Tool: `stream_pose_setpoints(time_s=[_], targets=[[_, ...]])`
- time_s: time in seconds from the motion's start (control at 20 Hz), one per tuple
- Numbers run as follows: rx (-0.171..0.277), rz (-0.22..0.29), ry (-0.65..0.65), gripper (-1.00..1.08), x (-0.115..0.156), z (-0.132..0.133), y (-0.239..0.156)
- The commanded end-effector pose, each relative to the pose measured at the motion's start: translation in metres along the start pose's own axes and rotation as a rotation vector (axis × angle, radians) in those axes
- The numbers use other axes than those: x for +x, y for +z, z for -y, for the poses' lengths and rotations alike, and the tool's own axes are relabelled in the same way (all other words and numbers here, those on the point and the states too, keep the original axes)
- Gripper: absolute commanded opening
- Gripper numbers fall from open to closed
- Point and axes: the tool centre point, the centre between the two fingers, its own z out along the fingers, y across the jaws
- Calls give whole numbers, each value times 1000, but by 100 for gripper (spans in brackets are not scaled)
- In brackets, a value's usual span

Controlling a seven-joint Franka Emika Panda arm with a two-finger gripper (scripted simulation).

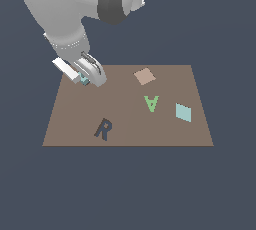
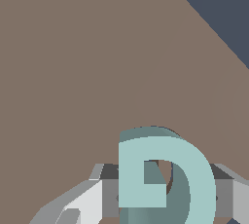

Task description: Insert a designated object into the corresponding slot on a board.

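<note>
One pale teal G-shaped block (image 2: pixel 165 174) clamped in one grey gripper (image 1: pixel 86 78), one empty R-shaped slot, one letter – green A (image 1: pixel 151 103) – two diamond tiles, one flat brown board (image 1: pixel 75 119), dark slate backdrop.

Arm bent low, gripper (image 1: pixel 85 78) fingers closed on something

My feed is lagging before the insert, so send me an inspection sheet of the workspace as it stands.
Surface: brown board, flat, on a plain dark floor.
Job's things: teal G sits between the end effector's fingers, near the board's far corner on the exterior view's left; its slot is not visible in either view.
Clutter: green A, teal diamond, tan diamond, all lying apart on the board.
End effector: low over the board, closed on the G.
Cables: nothing seen.
Surroundings: nothing seen beyond the dark background.
</note>
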Motion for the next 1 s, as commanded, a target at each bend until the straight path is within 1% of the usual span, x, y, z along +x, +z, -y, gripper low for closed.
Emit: stream_pose_setpoints(time_s=[0.0, 0.5, 0.55, 0.95], targets=[[0, 0, -7, -100, -2, -3, 0], [0, 0, -8, -100, -3, -4, 10], [0, 0, -8, 100, -3, -4, 10], [0, 0, -8, 100, -3, -4, 10]])
